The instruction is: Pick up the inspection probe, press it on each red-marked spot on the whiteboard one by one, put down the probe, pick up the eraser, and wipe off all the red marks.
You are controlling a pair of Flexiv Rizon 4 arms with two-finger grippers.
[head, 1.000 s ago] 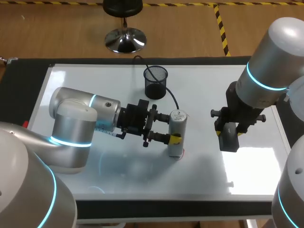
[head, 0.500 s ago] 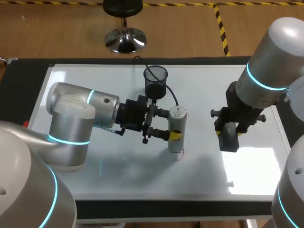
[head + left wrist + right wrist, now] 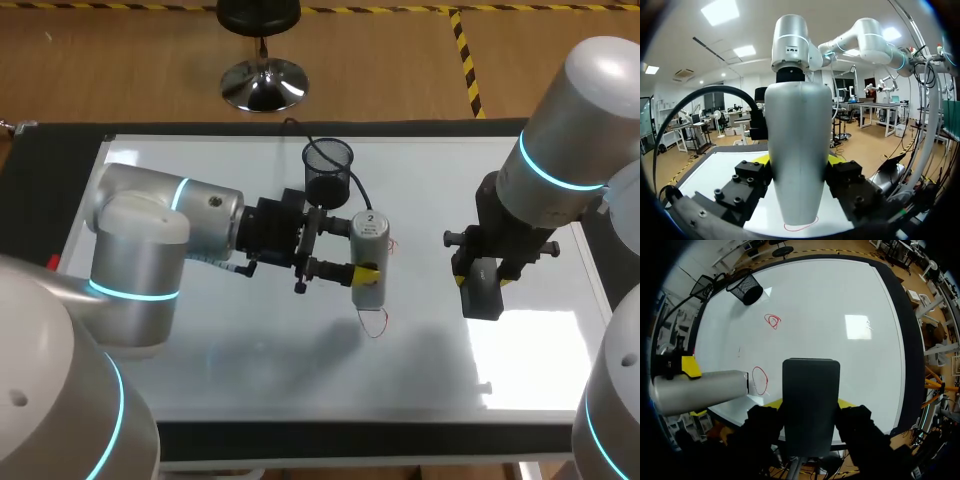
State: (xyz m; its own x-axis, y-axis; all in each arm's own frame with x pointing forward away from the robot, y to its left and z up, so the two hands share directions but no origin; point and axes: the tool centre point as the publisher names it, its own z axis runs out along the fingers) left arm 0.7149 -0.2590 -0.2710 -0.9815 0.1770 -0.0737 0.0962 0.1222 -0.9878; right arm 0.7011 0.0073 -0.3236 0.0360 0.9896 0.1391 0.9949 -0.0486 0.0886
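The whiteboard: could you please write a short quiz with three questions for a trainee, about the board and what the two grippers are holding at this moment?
1. True or false: the left gripper is shut on the probe.
2. What does the right gripper hold? A. the eraser B. a marker pen C. nothing
3. Fill in: in the right wrist view, ___ red marks show on the whiteboard.

Key: 1 true; 2 A; 3 two.

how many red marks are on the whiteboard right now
2 red marks: one near the black mesh cup, one at the tip of the probe. The probe may hide others.
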